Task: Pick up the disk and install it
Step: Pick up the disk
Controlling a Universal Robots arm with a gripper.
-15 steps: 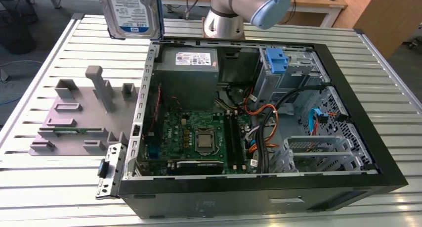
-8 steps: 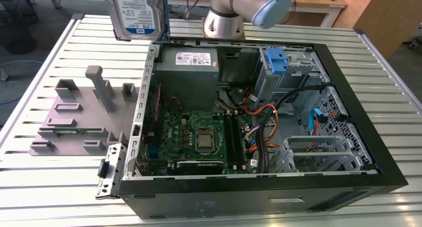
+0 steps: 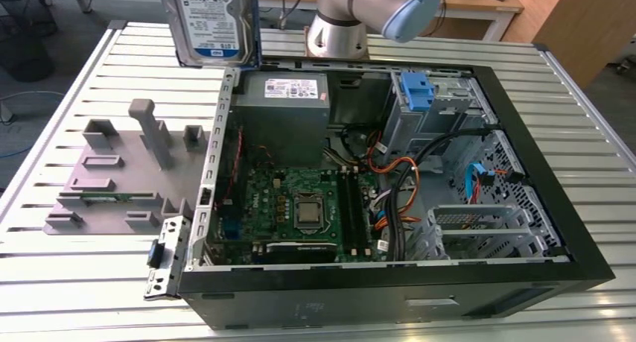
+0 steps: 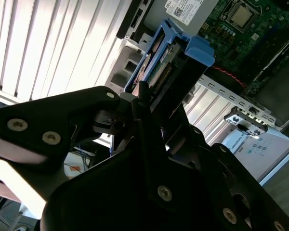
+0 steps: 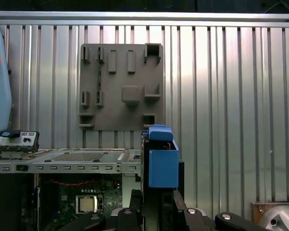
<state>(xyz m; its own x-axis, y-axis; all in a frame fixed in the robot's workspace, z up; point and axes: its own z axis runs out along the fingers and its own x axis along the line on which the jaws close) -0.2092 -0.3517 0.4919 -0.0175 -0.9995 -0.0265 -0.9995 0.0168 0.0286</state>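
Observation:
The disk (image 3: 214,21) hangs upright in the air above the back left corner of the open computer case (image 3: 556,230). Its white-and-blue label faces the exterior camera. In both wrist views my gripper (image 5: 156,199) is shut on the disk (image 5: 162,161), and the blue carrier rails (image 4: 183,45) stick out past the black fingers (image 4: 142,103). Seen from the first wrist view, the disk sits over the case's edge next to the grey fixture plate (image 5: 120,86).
The case holds a grey power-supply box (image 3: 283,96), a green motherboard (image 3: 298,208), cables and a drive bay with a blue clip (image 3: 418,89). A grey fixture plate (image 3: 129,178) lies on the slatted table (image 3: 80,282) at the exterior view's left. The arm's base (image 3: 343,25) stands behind the case.

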